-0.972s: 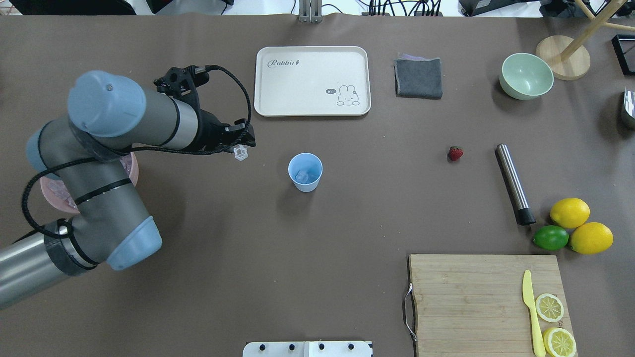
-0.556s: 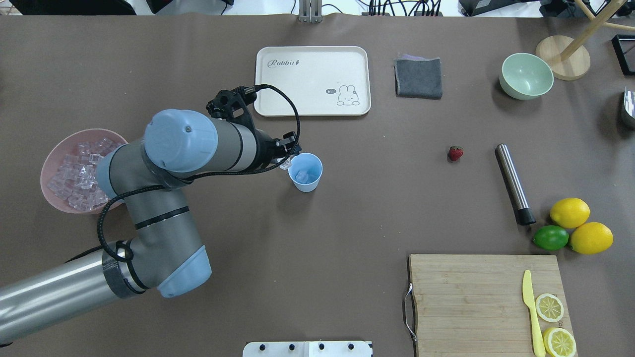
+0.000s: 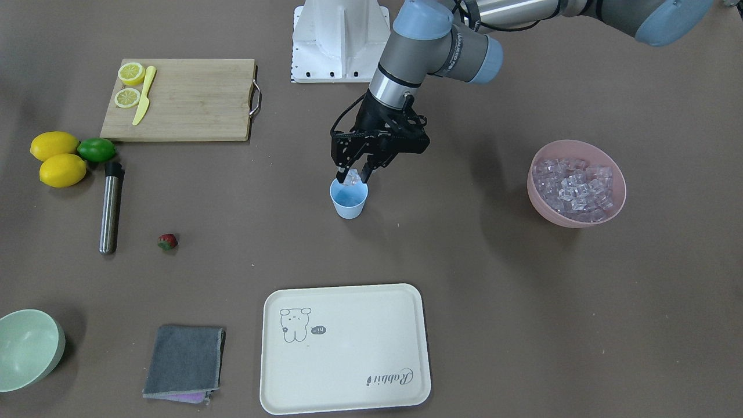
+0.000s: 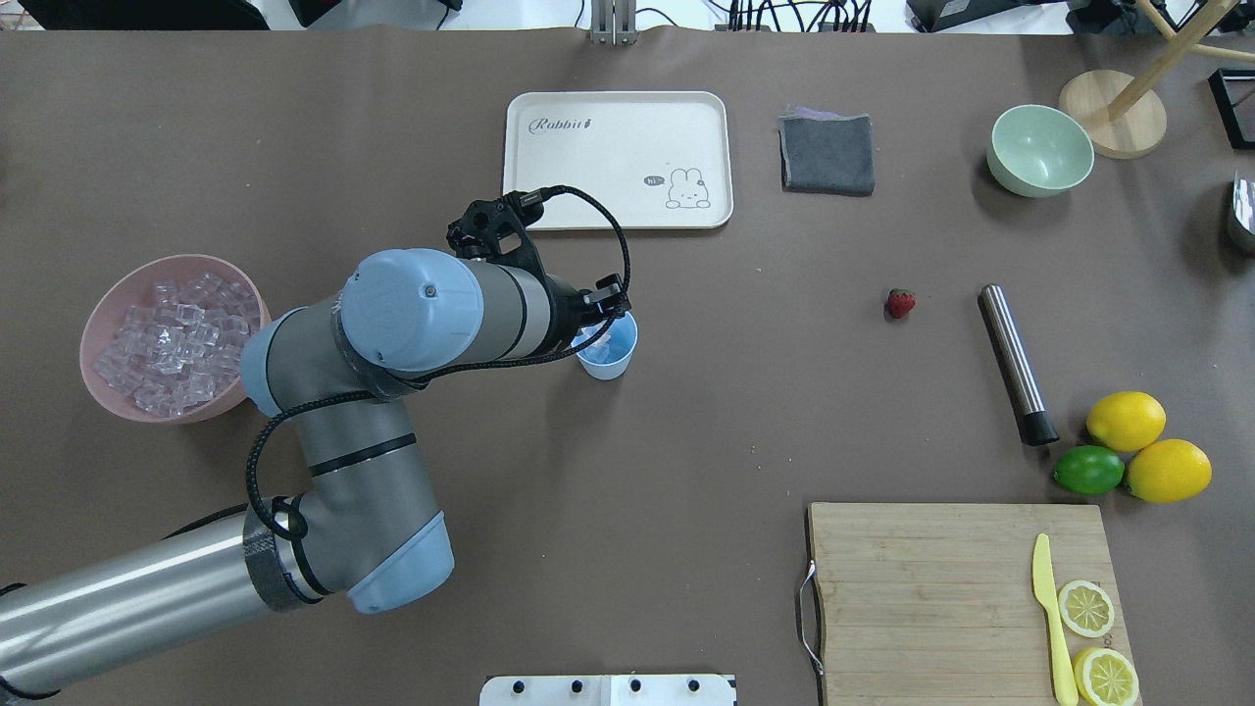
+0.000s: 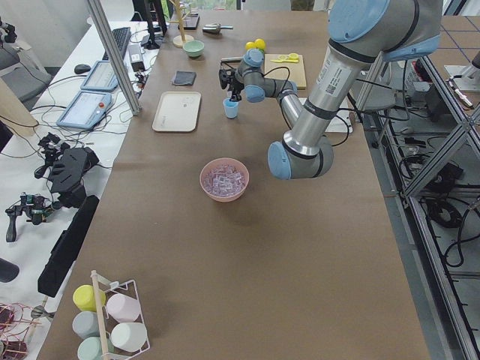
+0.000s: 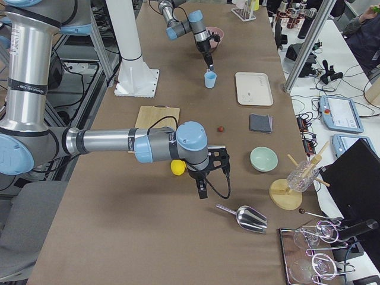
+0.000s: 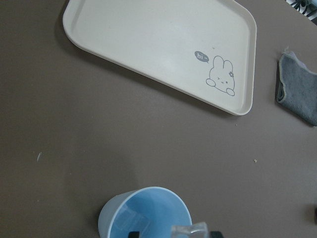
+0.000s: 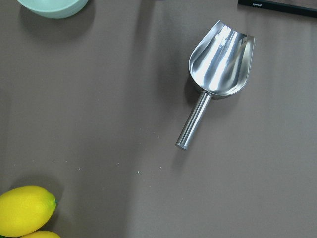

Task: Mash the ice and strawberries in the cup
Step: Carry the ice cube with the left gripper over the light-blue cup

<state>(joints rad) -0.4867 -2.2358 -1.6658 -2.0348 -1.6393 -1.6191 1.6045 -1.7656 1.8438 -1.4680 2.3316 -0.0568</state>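
In the front-facing view, the left gripper (image 3: 353, 173) hung just over the cup (image 3: 349, 204). Its two fingers were closed on one ice cube (image 3: 350, 179) at the rim. The strawberry (image 3: 167, 241) lay well apart from the cup.

In the overhead view, the arm hid part of the cup (image 4: 616, 359). More ice (image 4: 167, 338) filled the pink bowl (image 4: 86, 338).

In the left wrist view, the held cube was above the cup's opening, and another cube lay inside.

In the exterior right view, the right gripper (image 6: 202, 189) hung high above the table. It was open.

Brown table (image 4: 686, 441) with cup (image 4: 610, 367), tray (image 4: 608, 147), strawberry (image 4: 900, 303)
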